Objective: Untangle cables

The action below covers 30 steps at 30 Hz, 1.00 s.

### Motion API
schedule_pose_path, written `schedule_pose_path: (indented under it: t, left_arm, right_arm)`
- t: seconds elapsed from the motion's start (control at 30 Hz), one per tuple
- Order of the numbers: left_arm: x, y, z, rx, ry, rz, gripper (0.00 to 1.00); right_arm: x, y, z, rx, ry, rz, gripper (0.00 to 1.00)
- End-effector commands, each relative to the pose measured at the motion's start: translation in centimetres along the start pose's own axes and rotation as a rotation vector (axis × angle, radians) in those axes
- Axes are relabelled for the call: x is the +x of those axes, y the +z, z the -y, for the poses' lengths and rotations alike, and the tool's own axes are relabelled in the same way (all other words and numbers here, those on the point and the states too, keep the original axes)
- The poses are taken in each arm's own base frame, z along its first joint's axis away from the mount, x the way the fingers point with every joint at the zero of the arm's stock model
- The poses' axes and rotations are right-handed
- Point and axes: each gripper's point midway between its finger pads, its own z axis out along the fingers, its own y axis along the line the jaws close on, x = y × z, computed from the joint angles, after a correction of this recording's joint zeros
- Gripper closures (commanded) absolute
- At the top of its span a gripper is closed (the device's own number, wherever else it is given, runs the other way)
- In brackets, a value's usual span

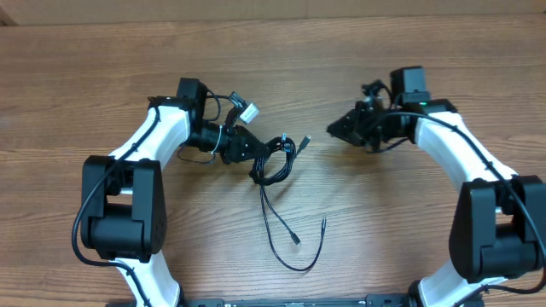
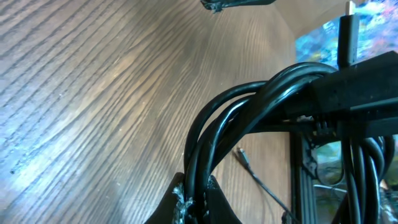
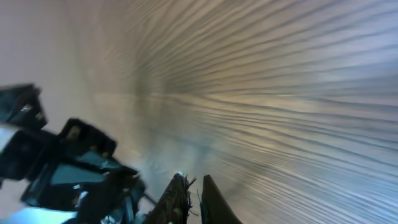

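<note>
Looped cables (image 2: 249,118) fill much of the right half of the left wrist view, partly hiding the left hand (image 1: 253,152).

Table (image 1: 102,77): wood, light brown, clear grain, low sheen w/ soft glare in the left wrist view. Cables (image 1: 275,166): black, smooth, glossy jacket, looks like plastic/rubber; a few silvery metal tips. Arms: glossy white shells (image 1: 153,136), matt black joints. Left gripper (image 1: 254,160): matt black plastic.

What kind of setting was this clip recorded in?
Probably a lab or test bench: a bare wood-grain table, two robot arms mounted at its near edge, and only loose black cables laid out.
</note>
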Motion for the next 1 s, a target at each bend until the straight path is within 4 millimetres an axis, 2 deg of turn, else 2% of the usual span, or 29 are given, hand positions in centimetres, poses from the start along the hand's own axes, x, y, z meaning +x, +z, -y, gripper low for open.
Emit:
schedule_pose_path:
  t: [0.0,0.17,0.33,0.47,0.97]
  left_arm:
    - [-0.7,-0.3,0.2,-0.008,0.06,0.01,0.96]
    - [-0.7,-0.3,-0.4,-0.04,0.023,0.0,0.96]
    - [-0.6,-0.3,-0.7,-0.057,0.006,-0.007,0.96]
    - [-0.9,-0.4,-1.0,-0.064,-0.016,0.004,0.96]
    - [-1.0,-0.4,-1.0,-0.064,-0.028,0.005,0.96]
  right_arm:
    - [0.2,-0.1,-2.3,-0.062,-0.008,0.004,0.93]
    - [-1.2,-0.2,-3.5,-0.11,0.061,0.046,0.93]
    - [-0.3,-0.6,-5.8,-0.234,0.021,-0.021,0.93]
    - [0.2,-0.8,-6.7,-0.283,0.001,-0.053,0.96]
    - [1.3,-0.6,-5.9,-0.257,0.008,-0.088,0.96]
